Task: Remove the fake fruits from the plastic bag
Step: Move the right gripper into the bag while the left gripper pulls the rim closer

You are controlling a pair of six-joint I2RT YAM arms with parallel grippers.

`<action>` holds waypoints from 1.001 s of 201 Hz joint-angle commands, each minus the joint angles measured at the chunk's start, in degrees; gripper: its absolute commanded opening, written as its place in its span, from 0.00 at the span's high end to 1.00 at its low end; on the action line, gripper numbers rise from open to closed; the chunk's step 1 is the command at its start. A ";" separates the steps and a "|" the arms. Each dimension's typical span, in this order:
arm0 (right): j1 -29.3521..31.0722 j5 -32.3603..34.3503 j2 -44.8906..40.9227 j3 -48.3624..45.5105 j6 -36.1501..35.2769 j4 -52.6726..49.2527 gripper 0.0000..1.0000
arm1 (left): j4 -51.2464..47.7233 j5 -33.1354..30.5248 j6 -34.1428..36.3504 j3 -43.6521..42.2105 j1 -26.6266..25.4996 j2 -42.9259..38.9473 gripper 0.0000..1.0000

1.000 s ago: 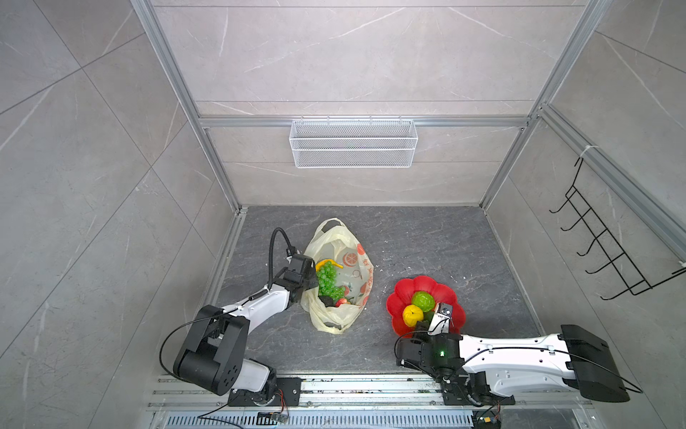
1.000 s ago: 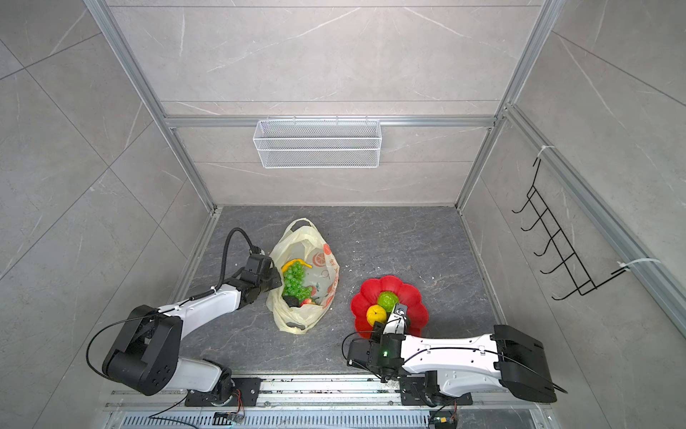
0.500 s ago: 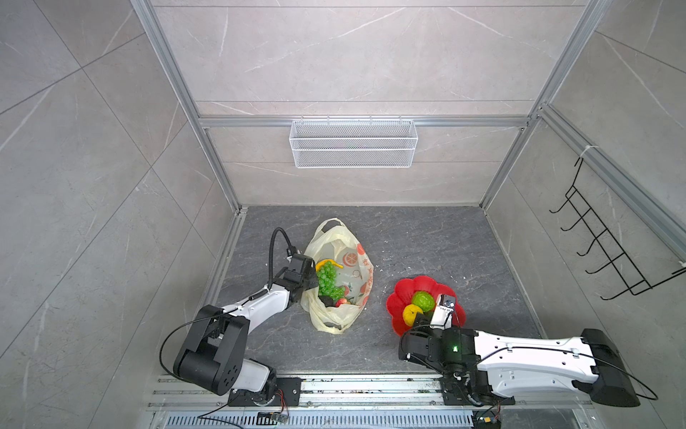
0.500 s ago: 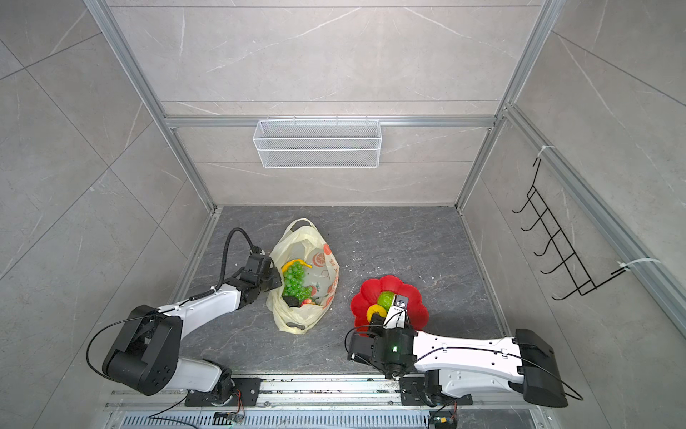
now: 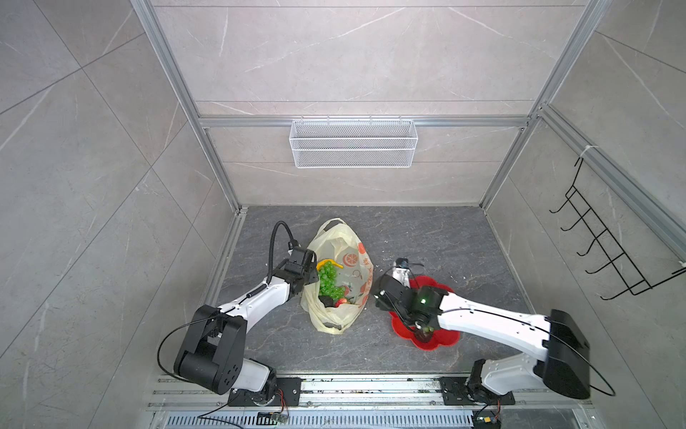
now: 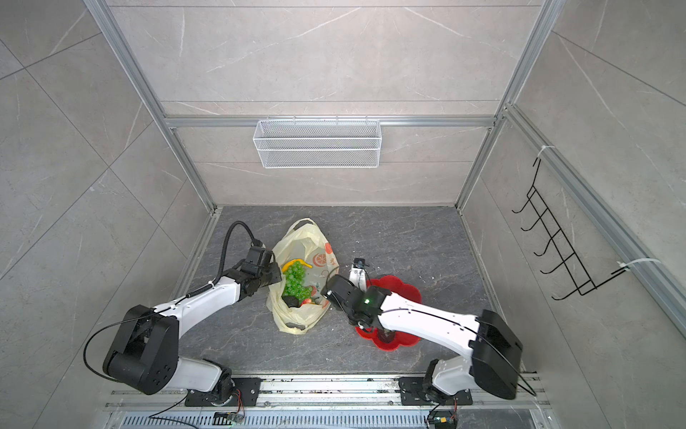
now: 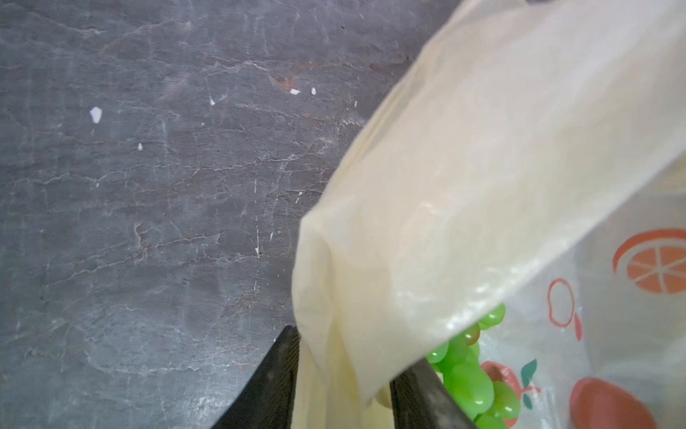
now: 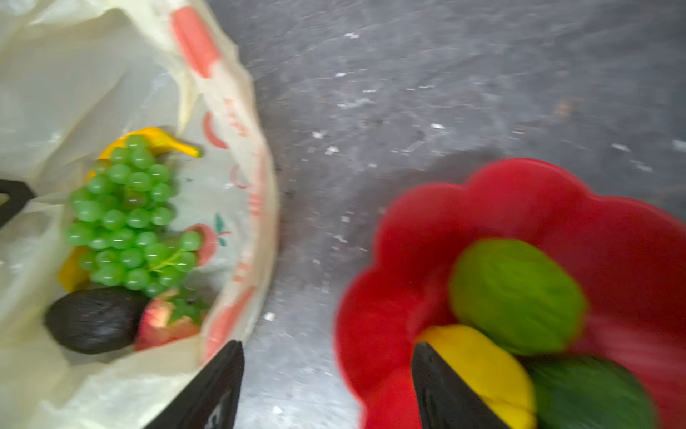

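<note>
Right tool point(image 8: 326, 345) (jaws apart) hovers — grapes point(image 8: 126, 223) inside plastic bag point(image 8: 74, 74)

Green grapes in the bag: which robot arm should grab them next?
Probably the right. The right gripper is open and empty, between the red plate and the plastic bag, facing the green grapes. The left gripper straddles the bag's rim.

The plastic bag point(image 5: 334, 319) lies left of the plate point(image 5: 443, 340). In the bag the grape bunch point(image 5: 328, 278) lies before the banana point(image 5: 328, 263); the citrus point(image 8: 475, 364) sits on the plate.
</note>
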 commanded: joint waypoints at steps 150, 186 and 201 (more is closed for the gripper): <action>-1.93 -23.23 21.86 14.18 -11.07 9.77 0.31 | -22.98 -2.29 -26.47 -9.09 -19.00 -18.30 0.43; -0.76 -24.44 21.95 10.34 -11.73 9.88 0.34 | -20.32 -0.93 -28.12 -14.29 -19.00 -21.23 0.57; 0.04 -24.57 21.99 8.94 -12.14 10.38 0.36 | -18.37 -0.27 -28.25 -15.81 -19.00 -21.33 0.62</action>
